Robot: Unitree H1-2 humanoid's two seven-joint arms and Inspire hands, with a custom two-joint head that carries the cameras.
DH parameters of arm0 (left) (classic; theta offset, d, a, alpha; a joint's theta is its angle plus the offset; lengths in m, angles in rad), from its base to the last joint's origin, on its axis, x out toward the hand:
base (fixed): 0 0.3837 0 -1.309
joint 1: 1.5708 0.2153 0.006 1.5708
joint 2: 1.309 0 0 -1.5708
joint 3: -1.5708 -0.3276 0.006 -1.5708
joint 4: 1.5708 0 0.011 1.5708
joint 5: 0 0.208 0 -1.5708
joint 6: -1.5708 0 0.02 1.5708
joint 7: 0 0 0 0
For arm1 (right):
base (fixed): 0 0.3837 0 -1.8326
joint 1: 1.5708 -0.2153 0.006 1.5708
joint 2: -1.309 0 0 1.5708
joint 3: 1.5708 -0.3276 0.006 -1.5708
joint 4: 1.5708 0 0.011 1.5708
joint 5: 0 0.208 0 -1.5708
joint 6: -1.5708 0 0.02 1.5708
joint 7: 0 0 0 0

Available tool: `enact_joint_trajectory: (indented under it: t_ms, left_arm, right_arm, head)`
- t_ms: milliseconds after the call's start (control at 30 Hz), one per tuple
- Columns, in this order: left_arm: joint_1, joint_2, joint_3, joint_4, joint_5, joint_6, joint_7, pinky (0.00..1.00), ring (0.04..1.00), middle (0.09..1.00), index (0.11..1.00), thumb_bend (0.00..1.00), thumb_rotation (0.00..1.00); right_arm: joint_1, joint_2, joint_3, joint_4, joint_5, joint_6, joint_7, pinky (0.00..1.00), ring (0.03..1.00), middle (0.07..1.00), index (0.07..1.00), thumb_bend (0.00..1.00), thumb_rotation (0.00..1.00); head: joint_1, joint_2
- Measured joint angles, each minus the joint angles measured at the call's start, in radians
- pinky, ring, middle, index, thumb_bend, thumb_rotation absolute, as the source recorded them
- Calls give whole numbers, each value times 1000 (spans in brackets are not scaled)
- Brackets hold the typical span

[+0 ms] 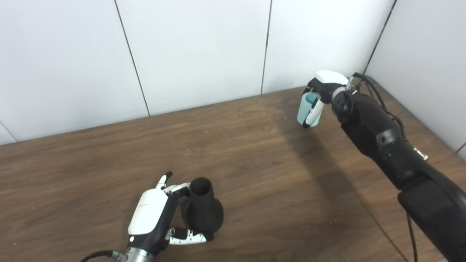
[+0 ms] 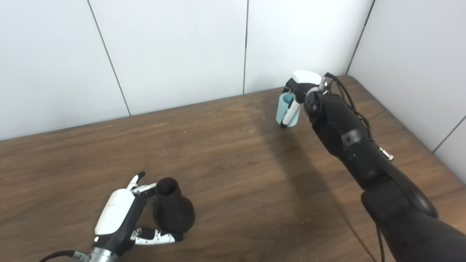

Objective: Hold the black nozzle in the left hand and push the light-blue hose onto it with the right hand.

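Item: black nozzle [image 1: 203, 210] and light-blue hose [image 1: 309, 110], each attended by one hand, well apart on the wooden table [image 1: 255, 163].

Nozzle: stands upright at the near left, bulbous base down, narrow open neck up; appears rigid, matte, probably light. The left hand [image 1: 154, 214] has fingers curled at the neck and thumb along the base; whether the grip is firm or only cupping cannot be told from these views. Best held low on the bulb, leaving the neck free. Hose: short, open-ended tube at the far right near the wall corner, the right hand around its side but not yet closed on it. Likely soft and light; hold mid-length, lightly, so the mouth stays round.
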Motion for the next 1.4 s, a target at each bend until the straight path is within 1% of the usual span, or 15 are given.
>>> enact_joint_trajectory:
  t_ms: [267,333,467,733,833,867,900,933,1100,1167,1400]
  left_arm:
    - [1,-4,-1,-3,0,5,-7,1000,651,449,514,521,0]
    - [1,-5,-1,-5,0,8,-11,1000,651,449,514,521,0]
    - [1,-5,-1,-12,0,18,-14,1000,651,449,514,521,0]
    - [0,-5,-1,-13,0,20,-15,1000,649,449,511,521,0]
    - [0,-5,-1,-13,0,21,-15,1000,649,449,511,521,0]
    - [0,-5,-1,-13,0,21,-15,1000,649,449,511,521,0]
    - [0,-5,-1,-13,0,22,-15,1000,649,450,511,522,0]
    - [0,-5,-1,-14,0,22,-15,1000,649,451,510,522,0]
    - [0,-5,-3,-15,0,28,-15,1000,649,452,510,522,0]
    - [0,-5,-4,-15,1,30,-15,1000,649,452,510,522,0]
    - [0,-5,-6,-20,2,37,-15,1000,655,451,510,522,0]
  right_arm:
    - [9,-1,5,-10,1,5,-2,562,634,684,663,847,0]
    - [10,-2,10,-10,1,6,-1,568,627,687,663,846,0]
    - [10,-4,18,-10,1,15,7,545,597,681,665,839,0]
    - [10,-4,18,-27,1,52,64,535,568,671,665,829,0]
    - [10,-4,16,-29,1,53,70,518,542,643,639,822,0]
    - [10,-4,15,-30,1,53,71,506,484,594,609,645,0]
    - [10,-4,14,-30,1,53,71,495,447,550,575,582,0]
    - [11,-4,13,-33,1,53,71,476,425,516,552,543,0]
    - [23,-4,11,-55,1,50,57,428,417,493,513,519,0]
    - [33,-4,10,-60,1,49,36,422,422,494,504,520,0]
    - [50,-4,0,-63,7,25,-20,453,448,505,469,521,0]
  head:
    - [2,6]
    - [2,9]
    - [5,12]
    - [5,18]
    - [5,18]
    - [3,23]
    - [3,23]
    - [3,23]
    - [5,25]
    - [5,26]
    - [8,32]
